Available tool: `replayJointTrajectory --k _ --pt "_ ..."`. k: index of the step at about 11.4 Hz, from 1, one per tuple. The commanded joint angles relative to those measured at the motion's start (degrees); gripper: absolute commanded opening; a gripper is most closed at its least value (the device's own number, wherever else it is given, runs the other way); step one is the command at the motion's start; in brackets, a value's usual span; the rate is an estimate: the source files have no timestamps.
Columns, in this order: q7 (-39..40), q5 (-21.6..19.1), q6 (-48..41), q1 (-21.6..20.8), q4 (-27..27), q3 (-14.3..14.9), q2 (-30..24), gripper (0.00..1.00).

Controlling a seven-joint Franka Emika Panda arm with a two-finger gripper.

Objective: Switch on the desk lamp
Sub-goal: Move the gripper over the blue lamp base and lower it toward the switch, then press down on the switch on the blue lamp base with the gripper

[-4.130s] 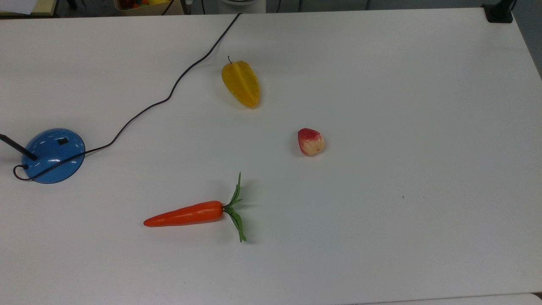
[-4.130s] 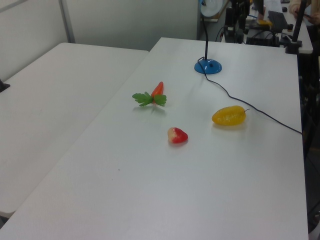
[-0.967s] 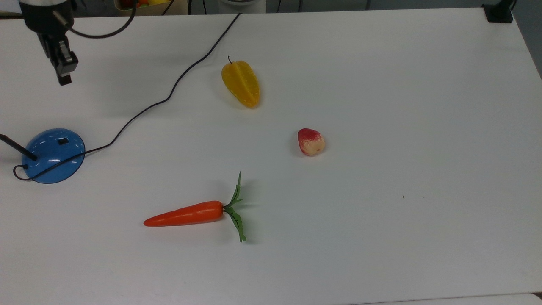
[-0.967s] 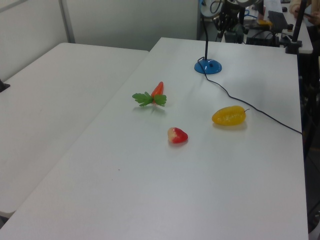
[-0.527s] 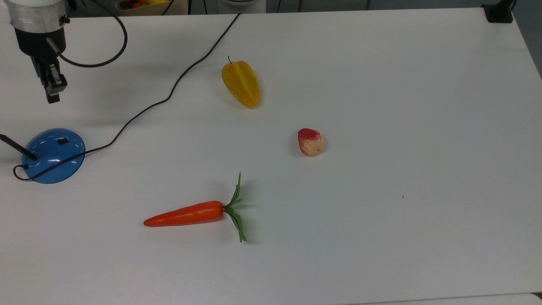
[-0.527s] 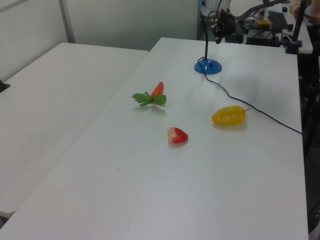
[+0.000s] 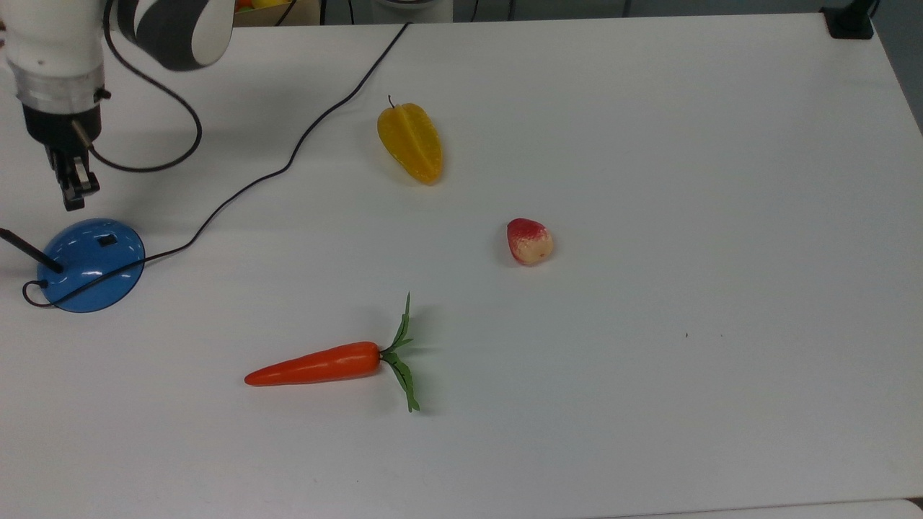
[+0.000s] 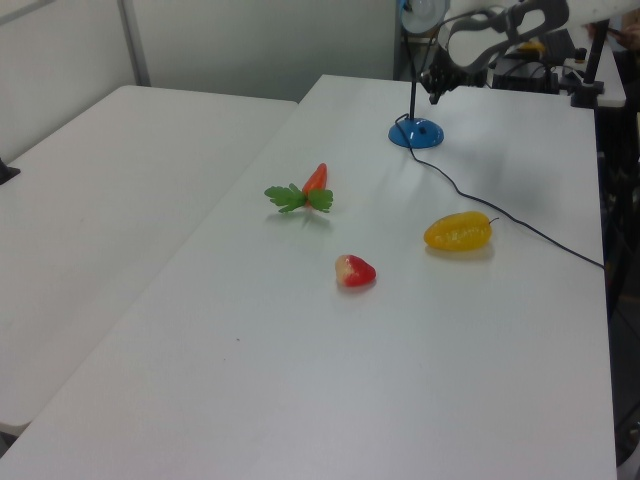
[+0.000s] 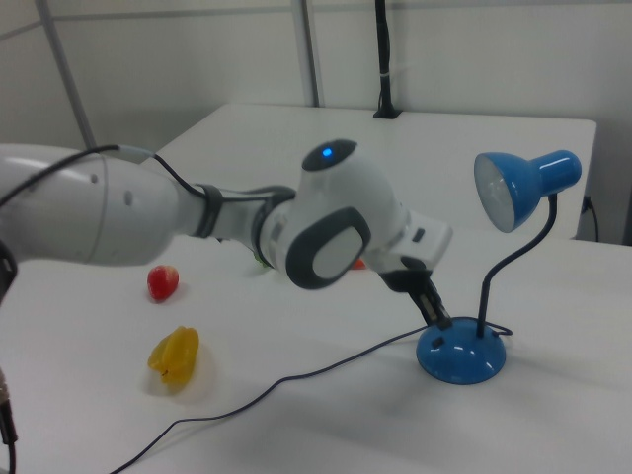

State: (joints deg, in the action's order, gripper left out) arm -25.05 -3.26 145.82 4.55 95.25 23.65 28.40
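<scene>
We've got the gripper (image 7: 72,204) hovering just above the desk lamp (image 7: 91,264) base at the top view's far left, fingers pinched together w/ nothing in them. Lamp head looks unlit, so the switch (image 7: 107,240) prob isn't pressed yet, imo that's what's left.

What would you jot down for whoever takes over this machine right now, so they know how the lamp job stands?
Pincer: fingers together, holding nothing, hanging just above the base of the desk lamp, close to its switch.
Lamp: stands near the top view's left table edge; in the right view its shade looks unlit.
Also on the table: carrot, yellow star fruit, red and cream strawberry, none near the lamp.
Done: arm brought to the lamp.
Left: press the switch, then check for light.
</scene>
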Motion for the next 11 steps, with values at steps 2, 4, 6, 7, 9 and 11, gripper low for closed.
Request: replayJointTrajectory --k 2,4,6,7,9,11 --pt "-0.1 -1.4 4.8 1.6 -2.0 0.3 4.5 0.00" --pt "0.1 -1.3 4.9 1.5 -1.9 0.1 4.5 0.00" --pt "-0.2 -1.4 4.9 1.2 -2.0 0.1 4.5 0.00" --pt "0.1 -1.4 4.8 1.0 -2.0 -0.1 4.4 0.00" --pt "0.2 -1.4 4.6 0.7 -1.9 -0.7 4.2 0.00" --pt "0.3 -1.3 4.5 -0.4 -1.6 -0.8 4.4 0.00"
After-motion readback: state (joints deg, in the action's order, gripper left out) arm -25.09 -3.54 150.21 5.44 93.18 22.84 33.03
